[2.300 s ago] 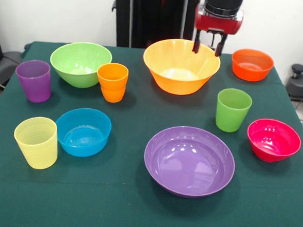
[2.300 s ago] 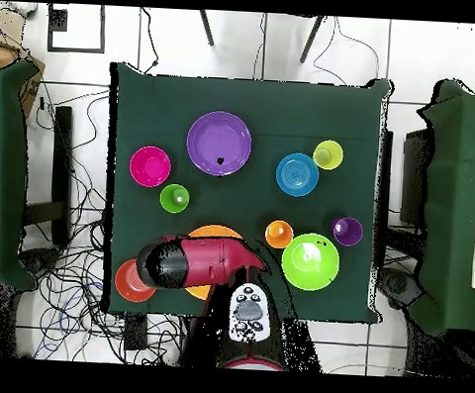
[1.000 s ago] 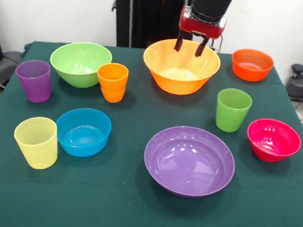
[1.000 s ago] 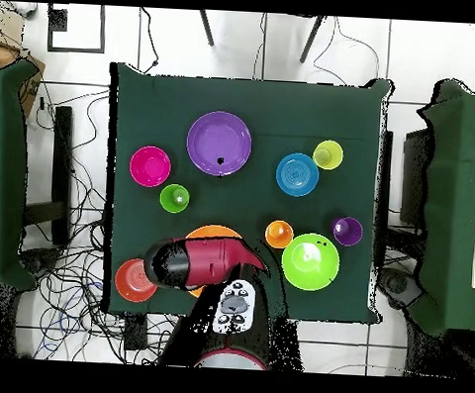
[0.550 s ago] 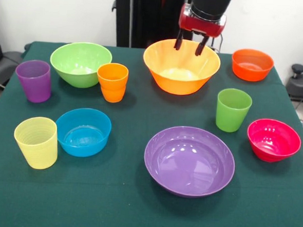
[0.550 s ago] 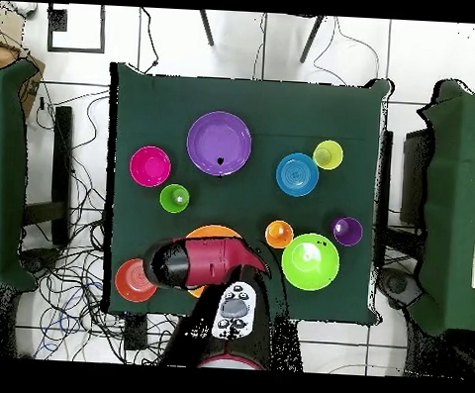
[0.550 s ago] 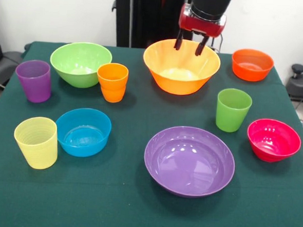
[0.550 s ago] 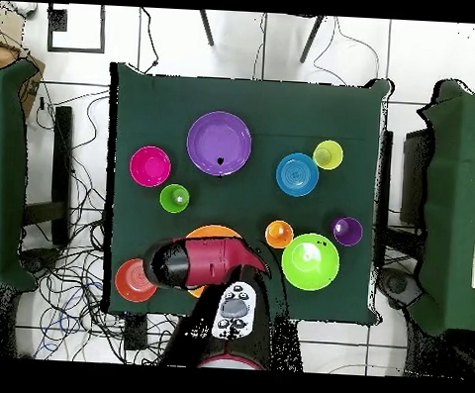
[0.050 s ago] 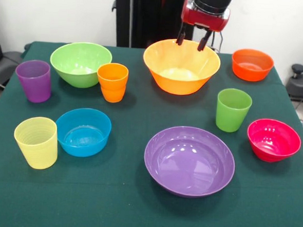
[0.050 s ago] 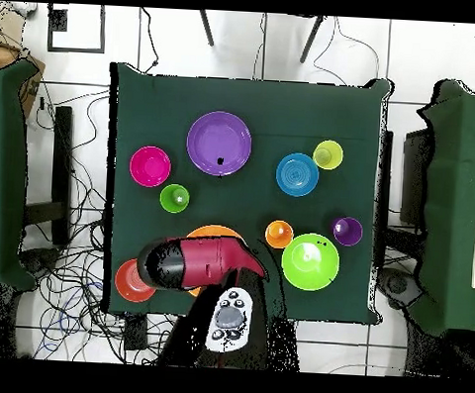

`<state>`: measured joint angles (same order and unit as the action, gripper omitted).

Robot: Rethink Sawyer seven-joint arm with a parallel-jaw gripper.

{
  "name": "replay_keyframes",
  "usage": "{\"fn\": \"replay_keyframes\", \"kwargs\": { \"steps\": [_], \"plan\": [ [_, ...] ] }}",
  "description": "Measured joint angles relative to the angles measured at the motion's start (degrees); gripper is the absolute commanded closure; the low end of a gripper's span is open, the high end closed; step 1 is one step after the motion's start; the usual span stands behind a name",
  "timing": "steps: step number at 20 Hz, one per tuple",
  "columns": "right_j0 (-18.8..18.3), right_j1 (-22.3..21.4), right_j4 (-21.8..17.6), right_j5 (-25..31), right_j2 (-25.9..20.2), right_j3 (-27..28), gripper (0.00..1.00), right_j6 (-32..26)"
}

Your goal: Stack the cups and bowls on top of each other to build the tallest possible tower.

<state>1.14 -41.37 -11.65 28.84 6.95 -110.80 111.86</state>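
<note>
I hold the gripper [image 9: 190, 42] above the orange-yellow bowl [image 9: 180, 67] – jaws apart, empty; nothing stacked – next I need a bowl's rim.

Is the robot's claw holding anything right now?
No, nothing. The gripper is open and empty, hanging over the far rim of the big orange-yellow bowl.

The front camera sits close, looking across the worktop [image 9: 109, 208] at the hand [image 9: 191, 42]. The overhead camera hangs high, facing straight down. Both share the whole worktop [image 10: 276, 107], half-turned between them.
</note>
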Motion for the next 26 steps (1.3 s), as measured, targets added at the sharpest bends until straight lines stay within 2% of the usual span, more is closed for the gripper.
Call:
{"fn": "replay_keyframes", "kwargs": {
  "steps": [13, 26],
  "plan": [
    [4.05, 0.69, 0.02, 3.04, 0.27, 1.39, 0.0, 0.0],
    [4.03, 2.43, 0.14, 3.03, 0.3, 1.7, 0.0, 0.0]
  ]
}}
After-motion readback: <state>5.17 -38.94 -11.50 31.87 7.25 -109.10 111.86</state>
